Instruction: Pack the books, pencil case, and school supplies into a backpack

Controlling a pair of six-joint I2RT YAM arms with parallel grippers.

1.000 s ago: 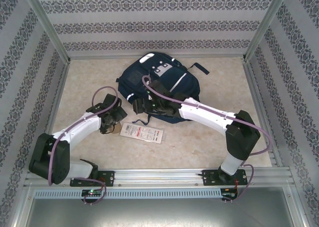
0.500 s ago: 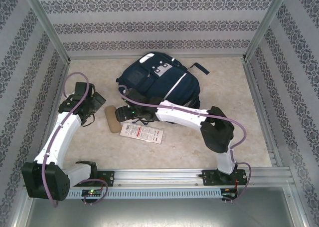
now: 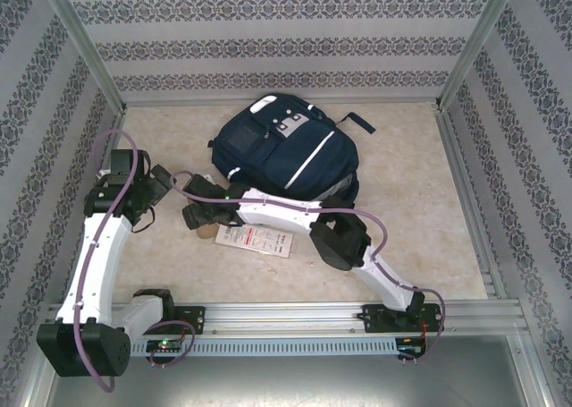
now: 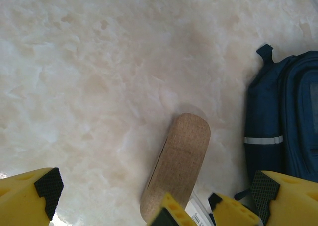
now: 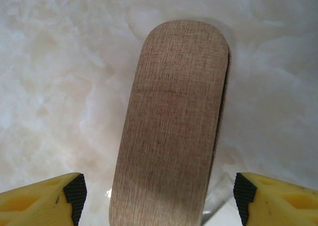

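The navy backpack (image 3: 288, 149) lies at the back middle of the table, and its side shows in the left wrist view (image 4: 285, 126). A tan fabric pencil case (image 5: 171, 126) lies flat on the table left of it (image 4: 178, 166). My right gripper (image 5: 159, 193) is open over it, one finger on each side of its near end. From above, that gripper (image 3: 198, 215) covers most of the case (image 3: 206, 231). My left gripper (image 3: 165, 179) is open and empty further left (image 4: 156, 188). A white packet with red print (image 3: 256, 239) lies beside the case. No books are in view.
The right arm reaches across the table in front of the backpack toward the left. Patterned walls and metal frame posts enclose the marble-patterned table (image 3: 411, 210). Open surface lies to the right and along the front.
The left arm let go of the pencil case and drew back to the left. The right arm swung from the backpack leftward and now stands over the case.
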